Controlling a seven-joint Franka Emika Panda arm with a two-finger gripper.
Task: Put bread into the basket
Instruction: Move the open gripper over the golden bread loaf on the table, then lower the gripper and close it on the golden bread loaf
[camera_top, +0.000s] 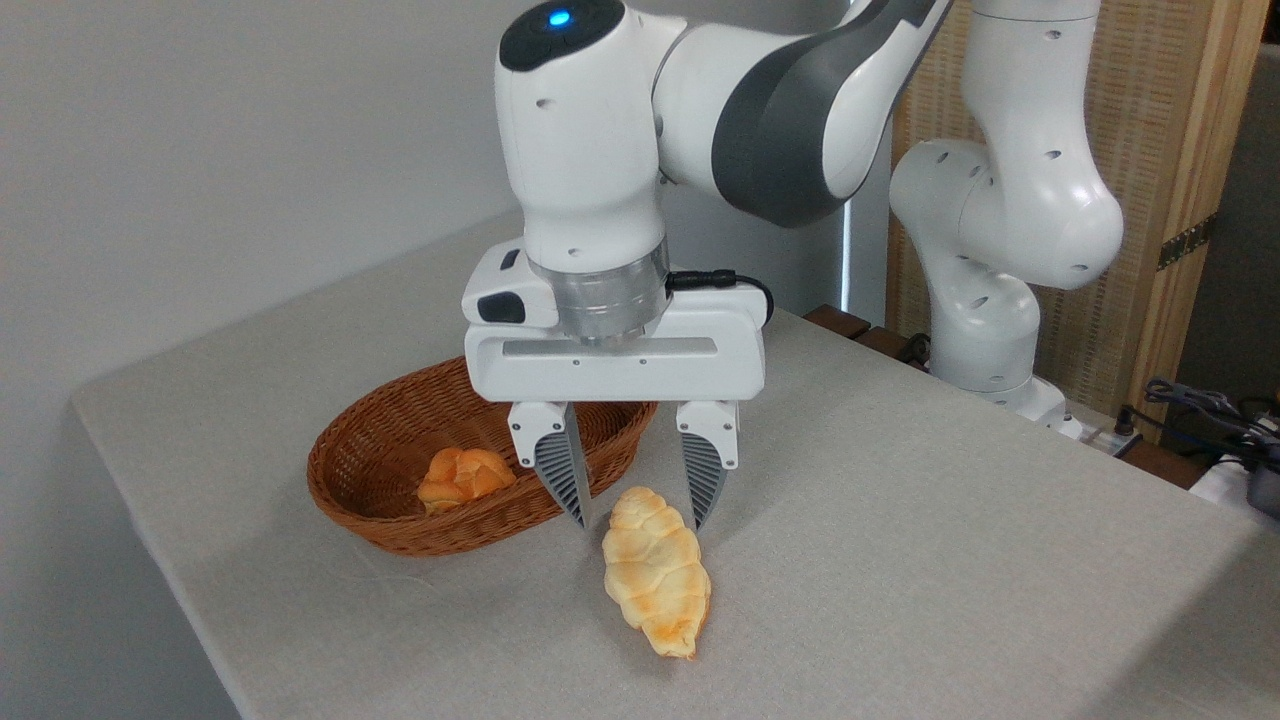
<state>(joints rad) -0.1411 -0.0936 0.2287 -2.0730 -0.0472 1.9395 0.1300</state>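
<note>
The bread (655, 572), a long pale golden segmented loaf with browner tips, lies on the grey table to the right of the basket (372, 498). My gripper (640, 522) is open, its two ribbed fingers (563, 475) pointing down on either side of the loaf's far end. Whether the tips touch the table I cannot tell. The basket is oval reddish-brown wicker, partly hidden behind the gripper body, and holds a small round orange knotted bun (463, 477).
The table (950, 560) has its left edge just beyond the basket and its front edge out of view. The arm's base (985, 340) stands at the back right, with cables (1200, 410) and a wooden screen (1160, 150) behind it.
</note>
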